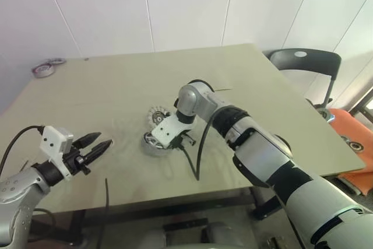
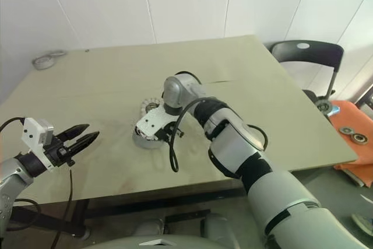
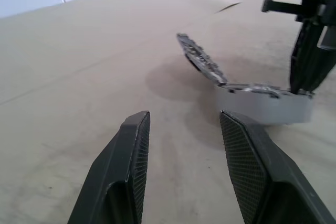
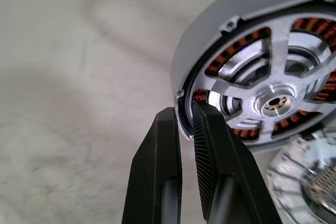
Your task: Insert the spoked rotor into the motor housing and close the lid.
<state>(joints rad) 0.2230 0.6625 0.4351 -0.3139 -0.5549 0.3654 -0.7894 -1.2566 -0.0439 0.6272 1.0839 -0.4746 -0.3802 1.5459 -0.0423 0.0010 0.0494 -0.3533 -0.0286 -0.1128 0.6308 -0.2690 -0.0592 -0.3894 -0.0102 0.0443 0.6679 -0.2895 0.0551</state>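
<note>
The motor housing is a squat grey round part on the table's middle, with orange copper windings showing inside. The spoked rotor lies in its mouth, silver spokes over the windings. My right gripper points steeply down at the housing's edge, its fingers shut on its grey outer wall. The lid, a grey toothed disc, stands tilted up against the housing's far side. My left gripper hovers open and empty to the left of the housing, well apart from it, aimed at it.
Tape rolls lie at the table's far left corner. A black cable trails from the right wrist toward the front edge. Beyond the table's right side stand a black chair and an orange object.
</note>
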